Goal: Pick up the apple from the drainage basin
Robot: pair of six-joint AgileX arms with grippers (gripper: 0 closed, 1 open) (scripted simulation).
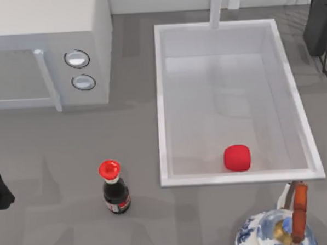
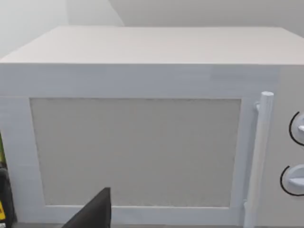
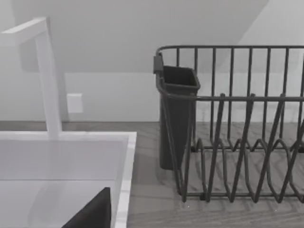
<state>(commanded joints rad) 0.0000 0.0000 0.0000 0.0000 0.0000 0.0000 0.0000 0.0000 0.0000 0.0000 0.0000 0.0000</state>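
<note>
One apple [image 1: 238,157] sits loose on the drainage basin [image 1: 235,178] floor, near the front wall, nothing touching it, so it's free to take from above. Right hand [image 3: 90,211] is parked by the dish rack [image 3: 237,128], well back from the apple; left hand [image 2: 90,211] idles facing the microwave [image 2: 142,142]. Can't tell if either's released or clenched. Right arm's closer, imo it should reach.

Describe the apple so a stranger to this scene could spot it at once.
Find the large white drainage basin on the right half of the table in the top view. The apple lies on its floor, near the edge closest to the blue-and-white kettle. It is a plain bright-red rounded lump, the basin's sole content, unlike the red cap on the dark sauce bottle standing outside on the table.
</note>
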